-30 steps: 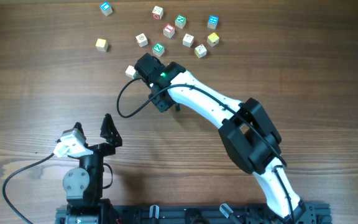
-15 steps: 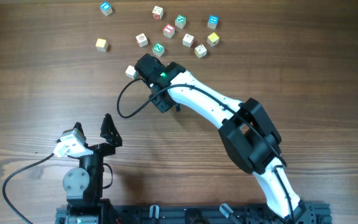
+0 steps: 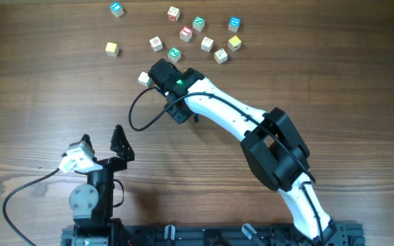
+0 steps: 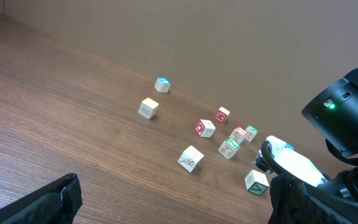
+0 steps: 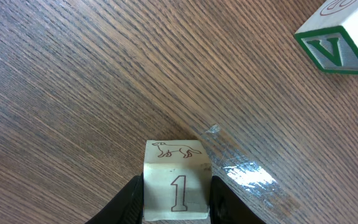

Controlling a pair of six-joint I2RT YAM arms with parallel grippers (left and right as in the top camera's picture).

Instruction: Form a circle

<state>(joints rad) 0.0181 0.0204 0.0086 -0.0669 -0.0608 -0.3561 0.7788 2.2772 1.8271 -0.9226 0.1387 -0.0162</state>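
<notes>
Tabletop (image 3: 46,89): brown wood | circle (image 3: 207,44): far side, a loose scatter, no ring closed yet | cube marked 1 (image 5: 176,177): near it but apart, pinched in right tool (image 5: 176,204) | change: none visible, arm holds still, so placement looks pending | left tool (image 3: 100,147): spread wide, idle.

From here I see the table (image 3: 40,89) as brown wood grain, matt and finely streaked; up close, a small glossy smear (image 5: 244,169) on it catches the light. The numbered cube (image 5: 176,177) in the right gripper (image 5: 176,202) looks like pale smooth wood with thin printed lines. The loose cubes (image 3: 207,44) look alike, some with painted coloured faces. The right arm (image 3: 224,113) has glossy white plastic shells and matt black plastic joints; its cable (image 3: 131,115) looks black and rubbery
</notes>
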